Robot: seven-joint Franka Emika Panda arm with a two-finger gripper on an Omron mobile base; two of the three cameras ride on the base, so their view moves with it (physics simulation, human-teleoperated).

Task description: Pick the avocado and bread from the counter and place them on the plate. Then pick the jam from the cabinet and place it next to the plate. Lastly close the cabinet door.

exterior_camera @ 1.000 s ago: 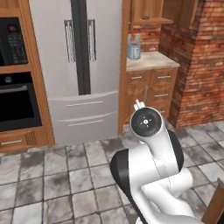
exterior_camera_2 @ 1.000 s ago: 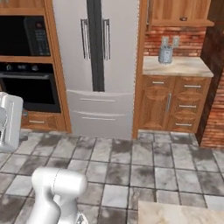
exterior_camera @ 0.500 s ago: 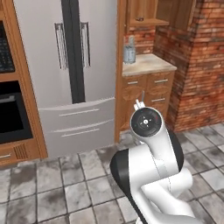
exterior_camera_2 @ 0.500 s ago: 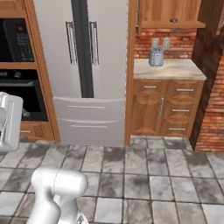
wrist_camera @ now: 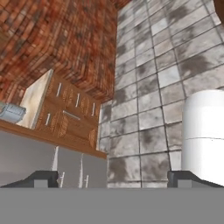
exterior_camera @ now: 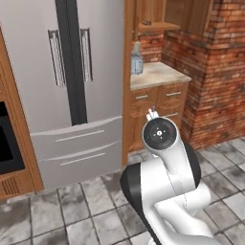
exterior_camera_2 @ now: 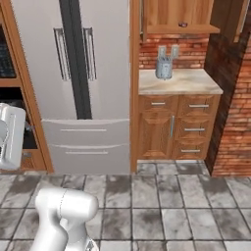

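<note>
The gripper [wrist_camera: 112,177] rides with its fingertips wide apart and empty, pointed across the tiled floor [wrist_camera: 162,74]. The counter [exterior_camera_2: 179,81] beside the fridge [exterior_camera_2: 73,73] holds a grey jar [exterior_camera_2: 164,69]; no plate, avocado or bread can be made out. Best to bring the base near the counter before reaching.

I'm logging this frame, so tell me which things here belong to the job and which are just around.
Job:
counter
end effector, fingers wide apart, holding nothing

Just around:
fridge
grey utensil holder on the counter
brick wall
tiled floor
</note>
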